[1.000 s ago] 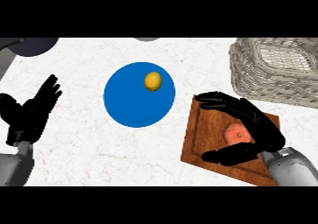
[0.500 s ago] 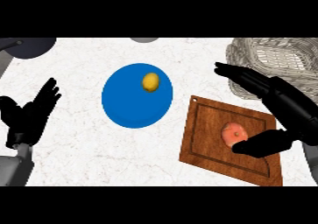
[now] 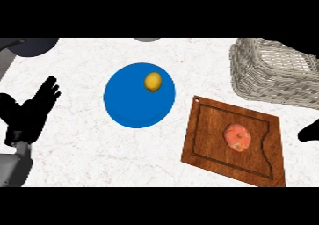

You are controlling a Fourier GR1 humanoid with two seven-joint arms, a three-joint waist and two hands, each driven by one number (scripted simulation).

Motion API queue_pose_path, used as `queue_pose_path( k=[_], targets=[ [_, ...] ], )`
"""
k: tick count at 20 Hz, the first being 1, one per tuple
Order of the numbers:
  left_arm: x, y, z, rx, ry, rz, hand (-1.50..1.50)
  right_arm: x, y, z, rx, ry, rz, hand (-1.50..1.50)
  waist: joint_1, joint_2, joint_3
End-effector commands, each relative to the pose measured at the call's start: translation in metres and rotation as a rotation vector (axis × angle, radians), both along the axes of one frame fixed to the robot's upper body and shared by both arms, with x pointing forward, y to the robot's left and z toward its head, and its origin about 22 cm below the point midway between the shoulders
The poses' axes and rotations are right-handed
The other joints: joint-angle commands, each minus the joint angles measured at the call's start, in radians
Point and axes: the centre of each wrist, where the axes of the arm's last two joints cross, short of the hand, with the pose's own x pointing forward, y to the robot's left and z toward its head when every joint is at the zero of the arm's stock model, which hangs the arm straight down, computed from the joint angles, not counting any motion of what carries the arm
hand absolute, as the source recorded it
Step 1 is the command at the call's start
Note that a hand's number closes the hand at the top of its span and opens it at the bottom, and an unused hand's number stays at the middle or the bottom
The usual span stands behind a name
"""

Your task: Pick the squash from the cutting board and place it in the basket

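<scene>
Lying near the middle of the brown rectangular wooden cutting board (image 3: 204, 149), the round orange-pink squash (image 3: 238, 137) rests flat inside the board's carved groove, with nothing touching it. The board sits at a tilt on the pale marbled counter (image 3: 77, 167), toward the lower right of the head view.

A second ago the black right hand (image 3: 314, 131) arched directly over the squash. Half a second ago it had lifted off and spread up toward the basket, with the squash left where it was. Now only two dark parts of that hand show at the right edge, one over the basket's top right corner and one just beside the board. Whether it is released or clenched cannot be told, but it plainly carries no squash.

Above the board, in the upper right corner and apart from it, stands the pale grey woven wicker basket (image 3: 278, 83). Nothing can be seen inside it.

Left of the board lies a round blue plate (image 3: 132, 112) with a small yellow oval item (image 3: 152, 81) near its top edge. At the far left edge, the black left hand (image 3: 22, 116) rests open, fingers up, well apart from everything.

Judged from this, the pick has not succeeded. The right hand would need to return over the squash and close round it before any move to the basket.
</scene>
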Motion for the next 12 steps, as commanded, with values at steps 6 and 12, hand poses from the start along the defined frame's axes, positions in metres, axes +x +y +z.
queue_pose_path(
  k=[6,12],
  targets=[
    [-0.001,-0.006,-0.019,-0.011,-0.010,0.003,0.00,-0.002,-0.050,0.026,0.016,0.212,0.069,-1.50,-0.002,0.003,0.003],
    [0.006,0.004,0.001,0.000,0.002,-0.005,0.00,-0.017,-0.100,-0.006,0.180,0.160,0.060,-1.50,-0.007,0.005,0.005]
  ],
)
